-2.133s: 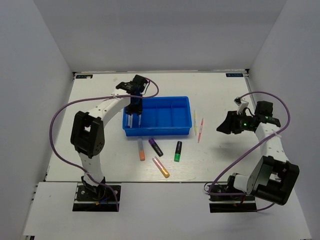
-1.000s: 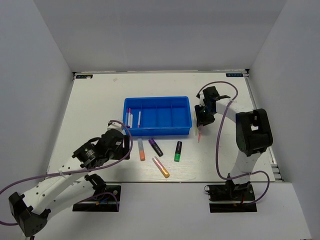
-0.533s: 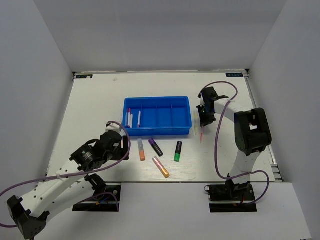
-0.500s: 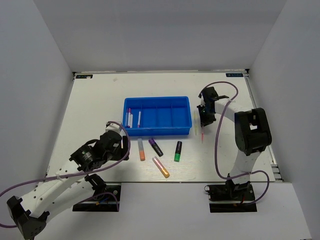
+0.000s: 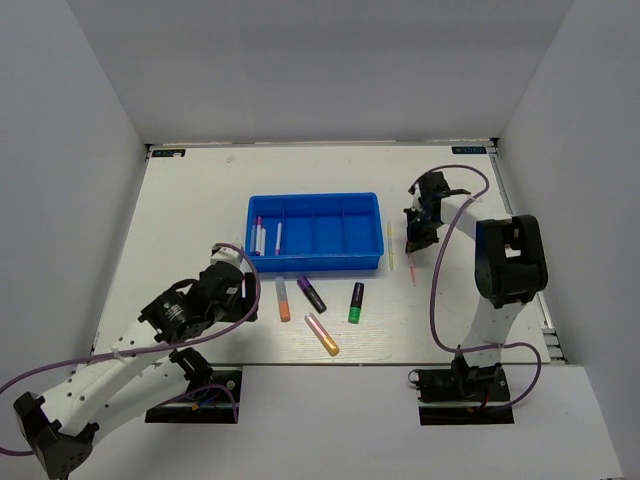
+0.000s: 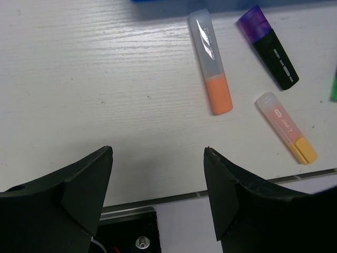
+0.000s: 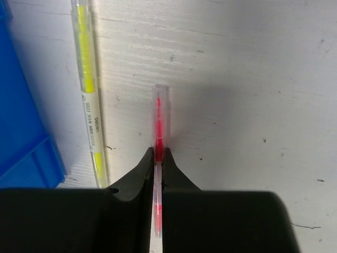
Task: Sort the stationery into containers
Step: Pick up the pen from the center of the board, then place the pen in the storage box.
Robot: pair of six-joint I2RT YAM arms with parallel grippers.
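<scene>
The blue tray (image 5: pixel 330 262) sits mid-table, with pens (image 5: pixel 260 238) in its left compartment. My right gripper (image 5: pixel 416 244) (image 7: pixel 158 153) is shut on the thin pink pen (image 7: pixel 159 113) (image 5: pixel 413 268), just right of the tray. The yellow pen (image 5: pixel 391 246) (image 7: pixel 89 89) lies on the table between them, along the tray's wall (image 7: pixel 21 105). Four highlighters lie in front of the tray: orange (image 5: pixel 283 298) (image 6: pixel 211 68), purple and black (image 5: pixel 311 294) (image 6: pixel 268 46), green and black (image 5: pixel 356 302), pink and orange (image 5: pixel 322 334) (image 6: pixel 286 127). My left gripper (image 5: pixel 236 290) (image 6: pixel 158 153) stands open over bare table, left of the orange one.
The table's near edge (image 6: pixel 174 197) runs just under my left gripper's fingertips, with the arm's base plate (image 5: pixel 195 395) below it. White walls enclose the table on three sides.
My right gripper has shut on the pink pen and carried it slightly to the right, away from the yellow pen. The left arm has moved from the tray to the front left of the table.
</scene>
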